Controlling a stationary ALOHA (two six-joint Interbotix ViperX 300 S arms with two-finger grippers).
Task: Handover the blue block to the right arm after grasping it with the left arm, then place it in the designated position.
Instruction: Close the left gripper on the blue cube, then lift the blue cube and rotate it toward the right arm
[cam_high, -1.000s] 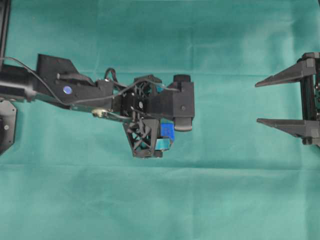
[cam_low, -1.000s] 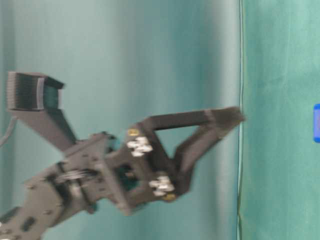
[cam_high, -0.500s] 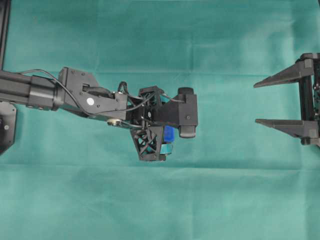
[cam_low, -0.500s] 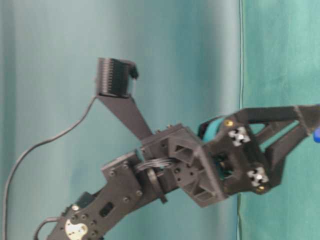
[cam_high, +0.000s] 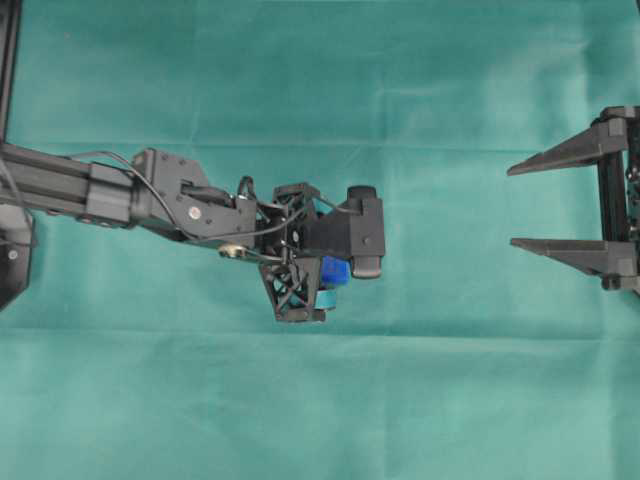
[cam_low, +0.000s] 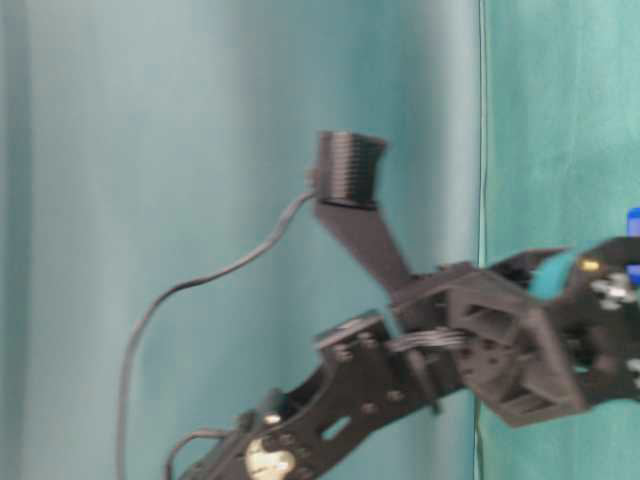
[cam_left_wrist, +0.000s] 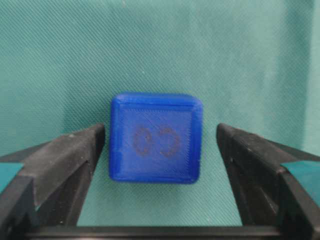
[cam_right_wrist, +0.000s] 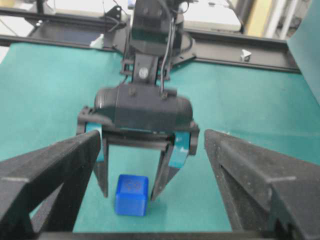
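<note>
The blue block (cam_high: 336, 268) lies on the green cloth, near the middle in the overhead view. My left gripper (cam_high: 331, 281) points down over it, open. In the left wrist view the block (cam_left_wrist: 156, 145) sits between the two black fingers (cam_left_wrist: 70, 160), with a gap on each side and nothing touching. The right wrist view shows the block (cam_right_wrist: 131, 195) on the cloth between the teal-banded fingers (cam_right_wrist: 166, 175). My right gripper (cam_high: 515, 205) is open and empty at the right edge, pointing at the block from well away. I cannot make out the designated position's white marks.
Green cloth (cam_high: 320, 420) covers the whole table. A black frame rail (cam_right_wrist: 250, 47) runs behind the left arm's base. In the table-level view the left arm (cam_low: 400, 370) fills the lower part, and the block (cam_low: 633, 222) shows at the right edge.
The left arm has reached further forward and down, bringing its open fingers down around the block. The block and the right arm have not moved.
</note>
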